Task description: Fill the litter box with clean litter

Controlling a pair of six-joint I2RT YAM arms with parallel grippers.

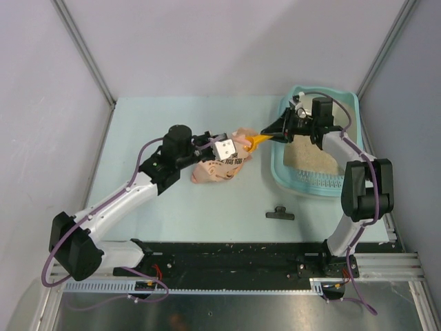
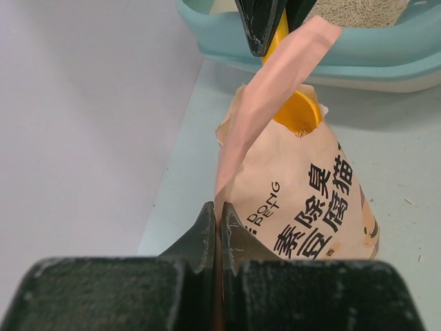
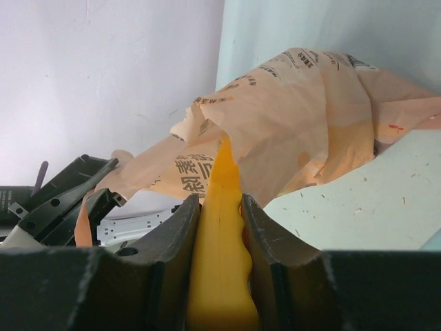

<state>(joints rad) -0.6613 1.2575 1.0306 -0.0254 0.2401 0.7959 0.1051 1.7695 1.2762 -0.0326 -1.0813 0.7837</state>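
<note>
The right claw (image 3: 220,201) grips the scoop (image 3: 219,276) by its handle, long axis pointing left into the bag (image 2: 303,207) mouth. The box (image 1: 288,181), holding some litter (image 1: 318,158), lies just right of that claw on the counter (image 1: 172,214). The left claw (image 2: 216,210) is closed, pinching the bag's rim

Can't see scoop (image 3: 219,227) bowl from right wrist, buried inside bag (image 3: 303,117). Only get a cropped strip of litter box (image 2: 358,52) from left wrist; overhead, partly masked by right arm (image 1: 362,183). Can't identify small black item (image 1: 280,214) on table (image 1: 207,221).
</note>
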